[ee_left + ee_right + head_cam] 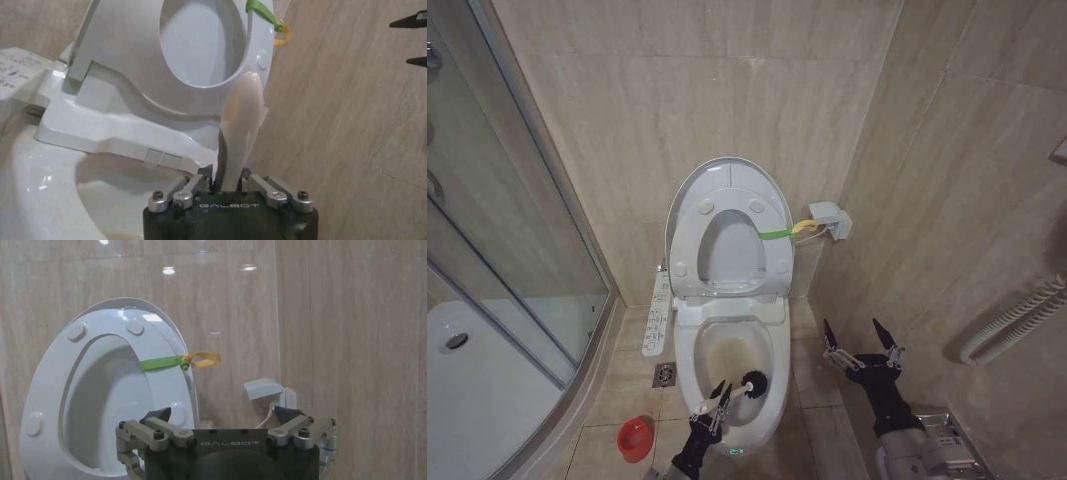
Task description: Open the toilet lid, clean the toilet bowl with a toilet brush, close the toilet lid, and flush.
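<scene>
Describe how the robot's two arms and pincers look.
Both arms have black wrists and light grey forearms. The right pincer has two slim black pointed fingers on silver knuckle links with screws; a grey metal plate sits at its forearm. The left pincer is built the same. White "GALBOT" lettering marks each black wrist housing.

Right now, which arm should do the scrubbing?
Left. The left gripper already holds the toilet brush, head inside the toilet bowl. The right gripper hovers open and empty beside the toilet.

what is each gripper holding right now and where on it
The left gripper is shut on the toilet brush, gripping its white handle, bristle head over the toilet bowl. The right gripper is open, holding nothing.
</scene>
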Tool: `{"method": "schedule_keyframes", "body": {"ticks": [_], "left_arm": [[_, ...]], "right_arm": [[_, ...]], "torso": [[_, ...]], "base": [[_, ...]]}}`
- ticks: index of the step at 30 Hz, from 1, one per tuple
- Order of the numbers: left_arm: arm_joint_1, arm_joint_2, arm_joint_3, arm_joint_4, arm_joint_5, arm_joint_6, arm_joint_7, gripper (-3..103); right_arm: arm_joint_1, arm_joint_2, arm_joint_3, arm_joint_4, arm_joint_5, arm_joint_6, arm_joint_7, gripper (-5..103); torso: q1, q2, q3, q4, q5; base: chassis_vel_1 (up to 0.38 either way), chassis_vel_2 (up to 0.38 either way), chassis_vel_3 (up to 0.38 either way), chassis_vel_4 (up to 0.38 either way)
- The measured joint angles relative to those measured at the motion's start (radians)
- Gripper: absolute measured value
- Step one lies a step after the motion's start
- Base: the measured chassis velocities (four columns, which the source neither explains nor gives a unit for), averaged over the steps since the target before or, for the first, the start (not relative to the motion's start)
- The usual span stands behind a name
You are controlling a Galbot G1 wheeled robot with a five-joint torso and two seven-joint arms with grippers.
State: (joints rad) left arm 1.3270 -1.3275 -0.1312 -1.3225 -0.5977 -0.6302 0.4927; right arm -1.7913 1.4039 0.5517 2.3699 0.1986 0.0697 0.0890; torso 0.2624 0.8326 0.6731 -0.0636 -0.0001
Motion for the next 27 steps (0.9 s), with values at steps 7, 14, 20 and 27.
{"method": "schedule_keyframes", "body": {"ticks": [7, 14, 20, 27], "left_arm": [[0.042, 0.058, -0.038, -0.135, -0.015, 0.004, -0.011, 20], [0.085, 0.085, -0.106, -0.209, -0.014, -0.014, -0.004, 20], [0.07, 0.069, -0.108, -0.193, 0.007, -0.018, -0.003, 20], [0.06, 0.072, -0.138, -0.192, 0.086, -0.039, -0.003, 20]], "right_arm": [[0.0, 0.0, 0.0, 0.0, 0.0, 0.0, 0.0, 100], [0.0, 0.0, 0.0, 0.0, 0.0, 0.0, 0.0, 100], [0.0, 0.0, 0.0, 0.0, 0.0, 0.0, 0.0, 100], [0.0, 0.0, 0.0, 0.0, 0.0, 0.0, 0.0, 100]], "torso": [[0.0, 0.0, 0.0, -0.0002, -0.0001], [0.0, 0.0, 0.0, 0.0001, -0.0001], [0.0, 0.0, 0.0, 0.0, -0.0001], [0.0, 0.0, 0.0, 0.0, 0.0]], "base": [[0.0, 0.0, 0.0, 0.0], [0.0, 0.0, 0.0, 0.0], [0.0, 0.0, 0.0, 0.0], [0.0, 0.0, 0.0, 0.0]]}}
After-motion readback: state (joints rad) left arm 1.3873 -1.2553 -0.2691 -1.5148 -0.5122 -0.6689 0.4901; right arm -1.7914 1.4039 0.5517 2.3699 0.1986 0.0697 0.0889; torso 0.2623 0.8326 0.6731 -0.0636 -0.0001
